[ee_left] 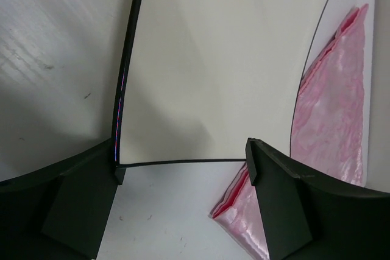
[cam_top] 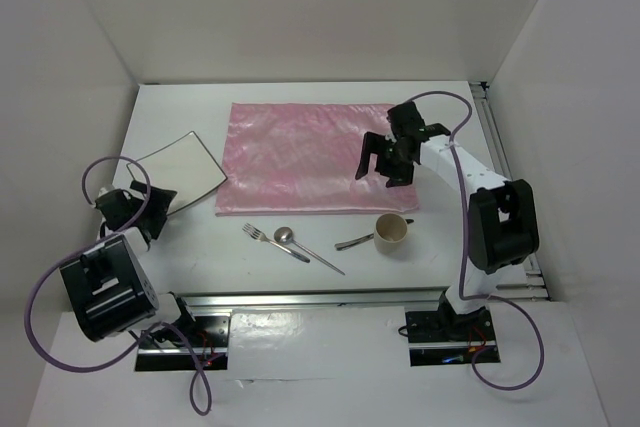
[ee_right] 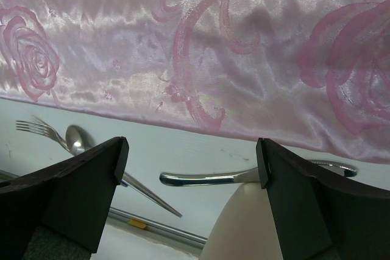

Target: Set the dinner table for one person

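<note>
Dinner table (cam_top: 230,247): a large white tabletop that fills the scene and carries everything else.
Pink cloth (cam_top: 300,152): spread flat on the far middle of the table, its long axis running left to right.
White square plate (cam_top: 180,172): lies on the table just left of the cloth, turned so one corner points at the left arm.
Left claw (ee_left: 183,162): fingers wide apart and holding nothing. It sits low at the plate's near left corner, and the plate's near edge runs across the gap between the fingers. Contact cannot be told.
Right claw (cam_top: 383,172): fingers wide apart and empty, hanging over the right end of the cloth.
Cup (cam_top: 392,232), fork (cam_top: 262,237) and spoon (cam_top: 290,239): on bare table just in front of the cloth, the cup nearer the right arm.
Key relation: the plate lies straight ahead of the left claw, and the cloth is beyond it to the right. The left arm is much the nearer, so it looks best placed to take the plate.
</note>
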You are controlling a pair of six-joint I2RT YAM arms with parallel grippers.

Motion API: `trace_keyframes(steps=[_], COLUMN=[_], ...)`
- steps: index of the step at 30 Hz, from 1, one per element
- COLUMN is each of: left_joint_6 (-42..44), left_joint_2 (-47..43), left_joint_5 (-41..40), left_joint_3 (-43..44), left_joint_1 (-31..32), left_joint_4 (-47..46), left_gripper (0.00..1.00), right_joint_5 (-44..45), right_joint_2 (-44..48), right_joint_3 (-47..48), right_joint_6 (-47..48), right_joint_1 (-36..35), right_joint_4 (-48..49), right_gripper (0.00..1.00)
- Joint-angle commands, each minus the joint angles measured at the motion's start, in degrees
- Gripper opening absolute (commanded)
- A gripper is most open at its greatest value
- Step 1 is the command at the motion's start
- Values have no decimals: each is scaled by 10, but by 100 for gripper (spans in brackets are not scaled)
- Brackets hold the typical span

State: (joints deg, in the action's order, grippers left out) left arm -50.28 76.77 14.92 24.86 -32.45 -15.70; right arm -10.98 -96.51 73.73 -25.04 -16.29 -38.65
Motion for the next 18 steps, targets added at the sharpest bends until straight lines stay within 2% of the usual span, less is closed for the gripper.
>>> trace_keyframes(steps=[1,8,13,18], left_joint_6=[-6,-13,-25,-25], left_joint_2=[21,108,173,185], left_joint_5=[53,128,175,163], left_joint_3=[-38,-31,4,16], left_joint_1=[1,1,1,1], left_joint_4=[-54,-145,-153,-140], left_gripper=[96,94,97,94], right_joint_5=[-1,-1,5,17], right_joint_2=[-10,-10,3,21], right_joint_3=[31,31,19,9], right_joint_6=[-6,-12,-12,-12], right_joint_1=[-11,-22,-22,-22], right_joint_4=[-5,-5,1,6], right_gripper=[99,99,99,99])
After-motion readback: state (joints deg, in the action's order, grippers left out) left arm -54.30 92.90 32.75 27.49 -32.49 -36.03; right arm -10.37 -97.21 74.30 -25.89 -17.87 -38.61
